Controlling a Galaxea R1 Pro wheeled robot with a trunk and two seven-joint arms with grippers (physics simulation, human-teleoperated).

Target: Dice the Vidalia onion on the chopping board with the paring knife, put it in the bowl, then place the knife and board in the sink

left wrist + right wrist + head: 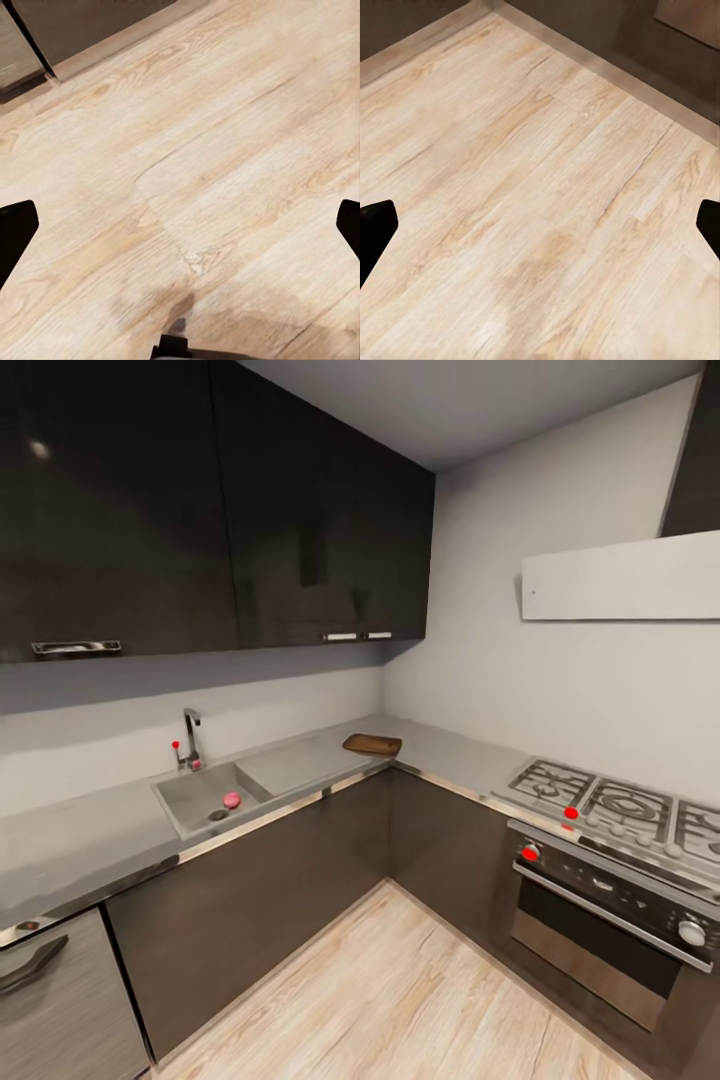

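Grey steel forms the rectangular sink (pixel 200 800), sunk in the long grey countertop (pixel 80 845); the small pinkish-red Vidalia onion (pixel 232 800) lies on the basin floor just beside the round drain hole (pixel 217 815). The chrome tap with its red knob (pixel 190 740) stands at the sink's back rim. Beyond the sink's flat drainer, the brown wooden chopping board (pixel 372 744) lies in the countertop's corner. Pale wood-plank floor (pixel 400 1000) spreads open below the sink's dark cabinet fronts (pixel 250 900). Both wrist views look down at that floor: the left gripper (pixel 180 225) and right gripper (pixel 540 225) each have dark fingertips spread wide apart, holding nothing.
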